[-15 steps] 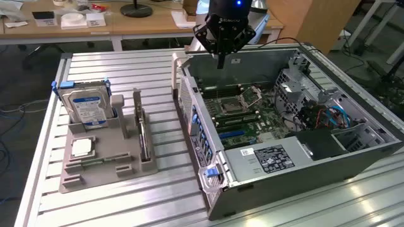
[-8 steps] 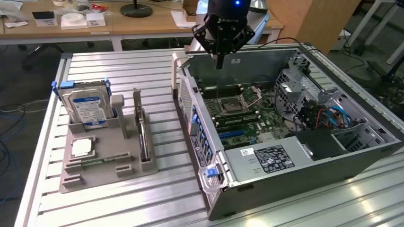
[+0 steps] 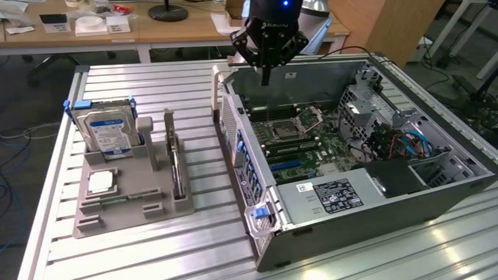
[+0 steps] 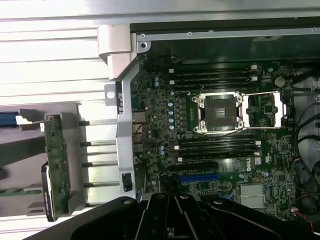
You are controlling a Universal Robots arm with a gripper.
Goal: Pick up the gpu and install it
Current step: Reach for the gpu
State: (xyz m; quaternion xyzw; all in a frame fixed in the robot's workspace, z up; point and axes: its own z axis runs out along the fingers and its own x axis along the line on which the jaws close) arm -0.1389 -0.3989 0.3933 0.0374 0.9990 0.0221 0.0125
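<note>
Tool (image 3: 265, 77) hangs clenched, empty, above the computer case (image 3: 374, 221); gpu (image 3: 178, 166), beside the case, looks light, stiff, fragile: grip its upper edge.

Exterior view slants down from afar; wrist view faces straight down, closer; both see motherboard (image 3: 311, 153) (image 4: 155, 115).

Looking like a robotics lab: open PC case (image 3: 365, 227) sitting on a slatted aluminium bench (image 3: 140, 87), cluttered wooden desks (image 3: 195, 30) standing behind the case.
</note>
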